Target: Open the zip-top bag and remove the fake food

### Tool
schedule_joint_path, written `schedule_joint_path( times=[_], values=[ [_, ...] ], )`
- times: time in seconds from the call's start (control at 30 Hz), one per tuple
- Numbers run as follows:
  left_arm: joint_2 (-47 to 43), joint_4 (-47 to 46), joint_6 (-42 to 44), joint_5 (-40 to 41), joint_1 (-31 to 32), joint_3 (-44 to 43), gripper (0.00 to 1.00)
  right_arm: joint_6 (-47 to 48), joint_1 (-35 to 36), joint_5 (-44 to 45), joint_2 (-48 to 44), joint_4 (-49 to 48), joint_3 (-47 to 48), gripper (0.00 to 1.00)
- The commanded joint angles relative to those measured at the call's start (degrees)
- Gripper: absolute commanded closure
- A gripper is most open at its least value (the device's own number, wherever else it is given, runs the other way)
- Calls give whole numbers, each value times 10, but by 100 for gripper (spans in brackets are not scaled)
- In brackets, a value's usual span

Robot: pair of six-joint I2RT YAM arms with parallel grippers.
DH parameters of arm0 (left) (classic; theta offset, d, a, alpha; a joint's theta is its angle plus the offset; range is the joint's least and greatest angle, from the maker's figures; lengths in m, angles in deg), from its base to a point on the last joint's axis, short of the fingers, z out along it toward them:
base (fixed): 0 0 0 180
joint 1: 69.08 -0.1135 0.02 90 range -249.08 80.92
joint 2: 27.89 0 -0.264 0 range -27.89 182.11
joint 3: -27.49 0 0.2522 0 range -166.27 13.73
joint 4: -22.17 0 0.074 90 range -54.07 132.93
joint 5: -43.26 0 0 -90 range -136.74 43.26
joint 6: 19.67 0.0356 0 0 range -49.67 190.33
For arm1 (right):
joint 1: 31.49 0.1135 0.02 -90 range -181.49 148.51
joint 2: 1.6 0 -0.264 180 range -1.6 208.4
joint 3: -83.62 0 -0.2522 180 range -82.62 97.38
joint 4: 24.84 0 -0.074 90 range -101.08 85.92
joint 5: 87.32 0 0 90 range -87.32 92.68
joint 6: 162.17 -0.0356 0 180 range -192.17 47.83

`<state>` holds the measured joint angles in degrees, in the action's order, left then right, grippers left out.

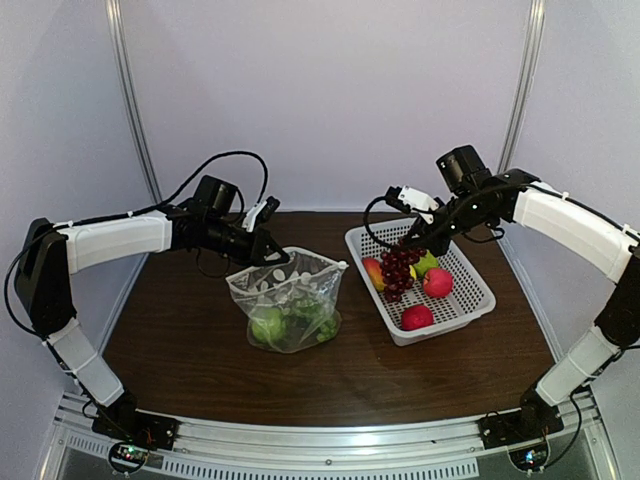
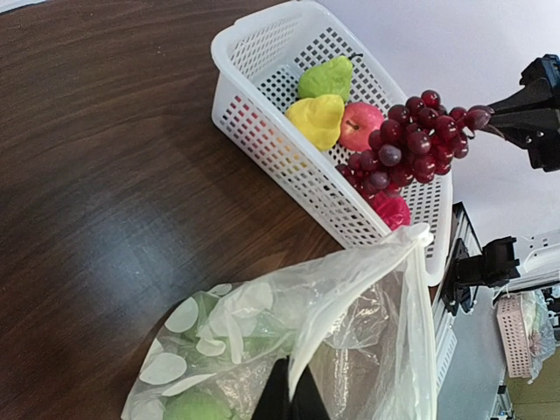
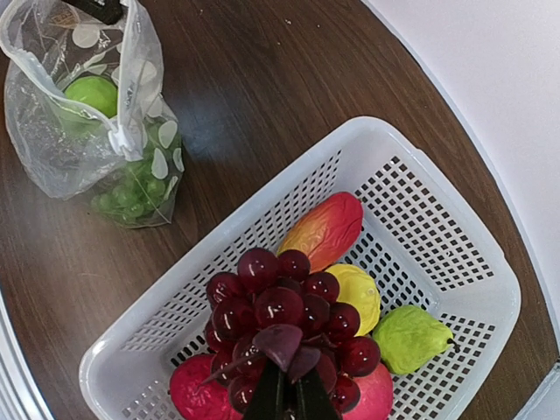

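Overhead: left gripper [image 1: 270, 255] pinched on bag [image 1: 290, 305] rim; right gripper [image 1: 408, 240] clamped on grapes [image 1: 397, 270], hanging over basket [image 1: 470, 300] below it.
Left wrist: fingertips [image 2: 278, 398] partly hidden by plastic; green fruit [image 2: 197, 407] beside them, cut off.
Right wrist: grapes hiding part of red fruit [image 3: 197, 394] beneath; bag well apart, edge cut off.

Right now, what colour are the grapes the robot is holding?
Dark red grapes, best in right wrist view.
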<state>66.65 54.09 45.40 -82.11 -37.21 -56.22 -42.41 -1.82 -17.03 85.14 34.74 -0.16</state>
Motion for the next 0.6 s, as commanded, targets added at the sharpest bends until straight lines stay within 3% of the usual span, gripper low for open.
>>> schedule_joint_path(
  times=[0.0,0.27,0.4,0.43,0.53,0.57],
  values=[
    [5,4,9,0,1,-9,100,-12,-20,6,24,-36,-8,100],
    [3,4,13,-1,1,-9,100,-14,-52,15,63,13,-6,99],
    [4,4,15,-1,1,-10,100,-6,-62,20,71,40,-11,91],
    [3,4,16,-1,1,-10,100,-5,-63,22,74,48,-10,88],
    [4,4,17,-2,1,-8,100,-3,-64,22,91,73,5,60],
    [5,4,17,-2,1,-7,100,-3,-65,16,96,83,17,54]
  ],
)
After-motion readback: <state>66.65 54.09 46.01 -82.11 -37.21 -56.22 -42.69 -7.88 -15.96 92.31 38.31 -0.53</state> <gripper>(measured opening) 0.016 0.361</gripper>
